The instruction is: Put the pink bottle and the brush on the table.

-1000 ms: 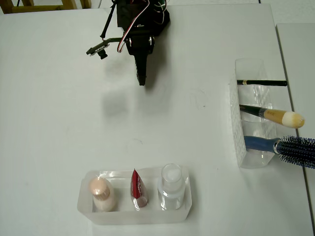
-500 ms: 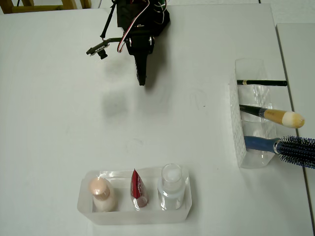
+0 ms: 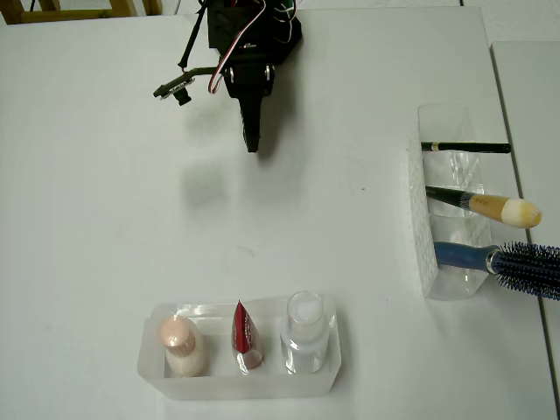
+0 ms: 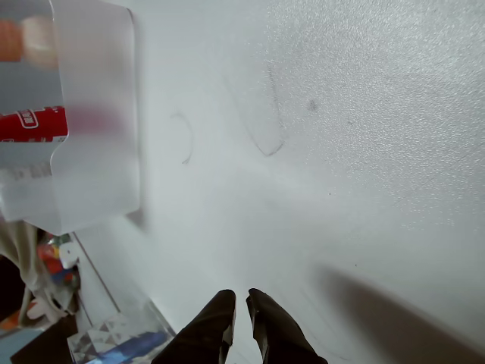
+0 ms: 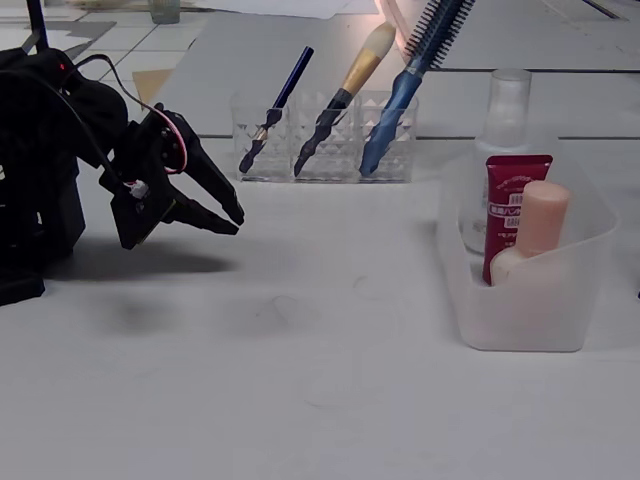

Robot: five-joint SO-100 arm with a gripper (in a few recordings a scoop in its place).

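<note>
Nothing has moved since the earlier overhead frames: the arm is in the same spot and every item sits as before. The hand [image 3: 252, 140] hovers low over the far part of the tabletop [image 3: 105, 219], holding nothing, its dark fingers [image 4: 220, 315] drawn narrow with only a slim gap between them in the wrist view. The pink bottle [image 3: 179, 343] stands upright in the left end of a frosted plastic tray [image 3: 150, 367] at the near edge in the overhead view, just beside a red tube [image 3: 246, 336] and a clear bottle [image 3: 305, 332] with a white cap. The brush [image 3: 486, 206] leans in the middle slot of a clear ribbed holder [image 3: 422, 219] on the right, between a thin dark stick [image 3: 465, 147] and a blue hairbrush [image 3: 516, 262]. The bottle looks small, light and rigid, with a smooth rounded body that may slip; the narrow neck under the cap seems the surest place to grip, from above. The brush is slim and stiff with soft cream bristles; its golden ferrule or upper handle, sticking out of the holder, looks the best hold, lifting along its lean. Both are still in their containers.
</note>
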